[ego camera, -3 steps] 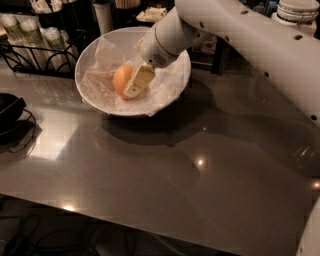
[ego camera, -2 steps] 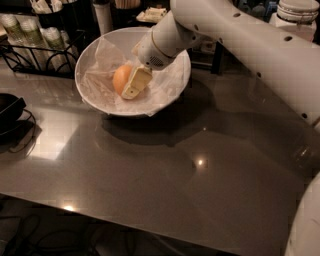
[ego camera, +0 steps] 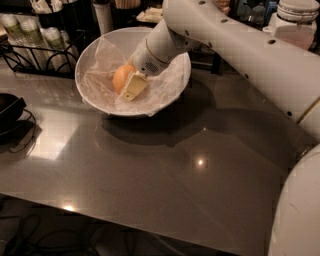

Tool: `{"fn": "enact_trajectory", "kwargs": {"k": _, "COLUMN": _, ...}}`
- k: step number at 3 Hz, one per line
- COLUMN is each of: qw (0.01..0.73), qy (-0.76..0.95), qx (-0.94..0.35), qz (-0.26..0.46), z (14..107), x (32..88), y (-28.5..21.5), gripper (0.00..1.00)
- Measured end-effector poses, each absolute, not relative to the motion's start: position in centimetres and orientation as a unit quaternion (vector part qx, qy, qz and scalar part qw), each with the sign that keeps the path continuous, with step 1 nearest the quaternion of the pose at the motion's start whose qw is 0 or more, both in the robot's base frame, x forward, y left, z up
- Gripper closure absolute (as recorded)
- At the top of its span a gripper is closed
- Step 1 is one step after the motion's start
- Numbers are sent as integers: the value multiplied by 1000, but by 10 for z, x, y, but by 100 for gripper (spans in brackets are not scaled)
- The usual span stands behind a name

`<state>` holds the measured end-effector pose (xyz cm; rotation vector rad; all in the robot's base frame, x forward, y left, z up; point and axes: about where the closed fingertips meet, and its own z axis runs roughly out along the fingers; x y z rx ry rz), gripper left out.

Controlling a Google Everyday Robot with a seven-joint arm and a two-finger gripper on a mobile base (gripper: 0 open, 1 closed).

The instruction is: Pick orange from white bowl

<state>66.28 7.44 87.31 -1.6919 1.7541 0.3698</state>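
Observation:
The orange (ego camera: 120, 77) lies in the white bowl (ego camera: 172, 95), left of its middle, on crinkled white paper. The bowl stands at the back of the grey table. My gripper (ego camera: 128, 83) reaches down into the bowl from the upper right and sits right at the orange, its cream-coloured tip against the fruit's right side. The far side of the orange and of the gripper is hidden. The orange rests low in the bowl.
A black wire rack (ego camera: 30, 50) with bottles stands at the back left. A dark dish (ego camera: 9, 112) sits at the left edge. Cups and containers (ego camera: 105, 15) line the back. My white arm (ego camera: 240, 50) spans the right side over the grey table (ego camera: 150, 170).
The gripper has moved lower into the bowl, and the orange stays in the same place. The arm's upper part has shifted slightly toward the camera.

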Motion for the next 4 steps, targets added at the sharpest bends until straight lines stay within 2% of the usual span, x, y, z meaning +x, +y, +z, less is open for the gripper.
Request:
{"fn": "enact_trajectory", "kwargs": {"k": 2, "qw": 316, "qy": 671, "qx": -656, "qz": 143, "z": 859, "x": 668, "y": 84, "gripper": 27}}
{"fn": "enact_trajectory", "kwargs": {"k": 4, "qw": 308, "qy": 676, "qx": -655, "qz": 136, "z": 848, "x": 676, "y": 83, "gripper": 16}}
